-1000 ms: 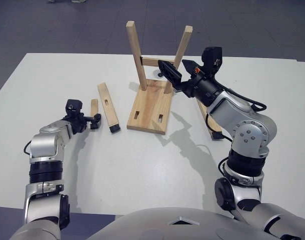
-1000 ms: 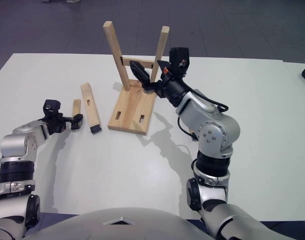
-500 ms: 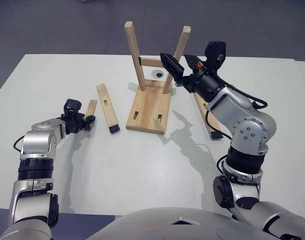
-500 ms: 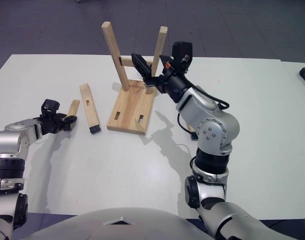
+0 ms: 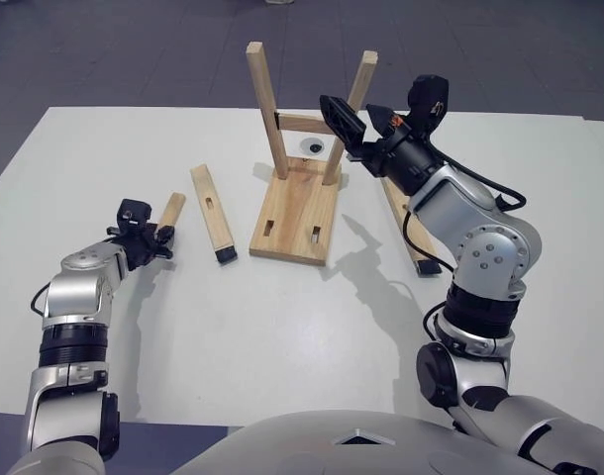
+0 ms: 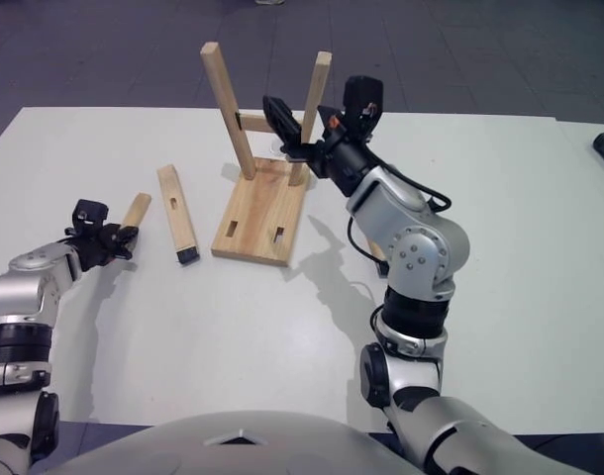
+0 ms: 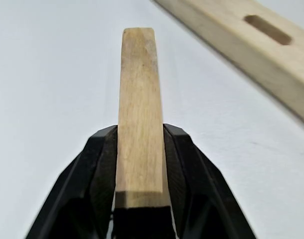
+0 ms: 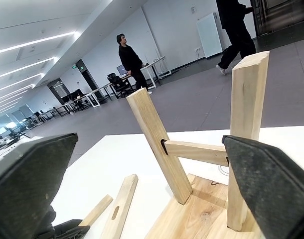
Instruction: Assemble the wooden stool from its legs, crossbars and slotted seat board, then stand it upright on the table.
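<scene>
1. Left jaws are clenched on the crossbar (image 7: 139, 114) by one end; the rest sticks out ahead. Held so, it could twist when pushed into a slot.
2. Right jaws are spread wide; the half-built stool (image 5: 297, 213) stands just ahead, facing their gap. A nudge could tip it.
</scene>
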Action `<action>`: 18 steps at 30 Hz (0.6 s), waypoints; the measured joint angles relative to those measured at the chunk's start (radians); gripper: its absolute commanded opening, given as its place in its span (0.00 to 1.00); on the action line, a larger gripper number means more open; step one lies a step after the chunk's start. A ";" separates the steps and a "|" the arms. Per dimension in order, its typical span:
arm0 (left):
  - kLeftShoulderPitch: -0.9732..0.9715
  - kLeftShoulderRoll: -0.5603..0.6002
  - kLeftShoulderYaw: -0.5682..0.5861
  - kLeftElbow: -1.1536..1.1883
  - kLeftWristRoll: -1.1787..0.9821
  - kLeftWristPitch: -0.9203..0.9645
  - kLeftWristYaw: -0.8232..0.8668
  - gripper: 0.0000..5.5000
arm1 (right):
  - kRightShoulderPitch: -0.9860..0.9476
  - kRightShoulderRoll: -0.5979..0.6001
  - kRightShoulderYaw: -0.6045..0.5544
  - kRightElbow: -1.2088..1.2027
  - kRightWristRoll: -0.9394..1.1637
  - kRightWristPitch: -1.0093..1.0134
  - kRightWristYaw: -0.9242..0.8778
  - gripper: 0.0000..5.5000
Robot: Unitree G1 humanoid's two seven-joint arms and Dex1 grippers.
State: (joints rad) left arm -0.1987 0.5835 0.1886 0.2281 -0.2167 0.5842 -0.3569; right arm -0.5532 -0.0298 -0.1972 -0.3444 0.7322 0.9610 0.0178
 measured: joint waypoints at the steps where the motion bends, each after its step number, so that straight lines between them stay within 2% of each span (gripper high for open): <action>1: 0.004 -0.008 0.026 -0.016 -0.003 -0.020 0.022 0.24 | -0.012 -0.015 -0.016 0.013 0.001 -0.003 0.002 0.98; 4: -0.037 -0.021 0.139 -0.197 -0.045 -0.138 0.063 0.24 | -0.076 -0.067 -0.092 0.062 0.019 -0.018 0.008 0.98; 7: -0.089 -0.021 0.156 -0.405 -0.065 -0.193 0.065 0.24 | -0.131 -0.052 -0.153 0.100 0.095 -0.021 -0.003 0.98; 9: -0.121 -0.026 0.117 -0.572 -0.077 -0.195 0.070 0.24 | -0.198 0.014 -0.171 0.125 0.174 -0.033 -0.022 0.98; 11: -0.148 -0.051 0.058 -0.656 -0.079 -0.188 0.074 0.24 | -0.263 0.072 -0.135 0.147 0.202 -0.055 -0.019 0.98; 14: -0.178 -0.088 -0.036 -0.683 -0.059 -0.180 0.080 0.24 | -0.347 0.127 -0.071 0.192 0.213 -0.084 0.007 0.98; 18: -0.245 -0.139 -0.133 -0.658 -0.041 -0.186 0.065 0.24 | -0.376 0.135 -0.019 0.281 0.191 -0.134 0.046 0.98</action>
State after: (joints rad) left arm -0.4434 0.4447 0.0557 -0.4303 -0.2577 0.3985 -0.2918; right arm -0.9290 0.1056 -0.2167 -0.0637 0.9227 0.8274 0.0639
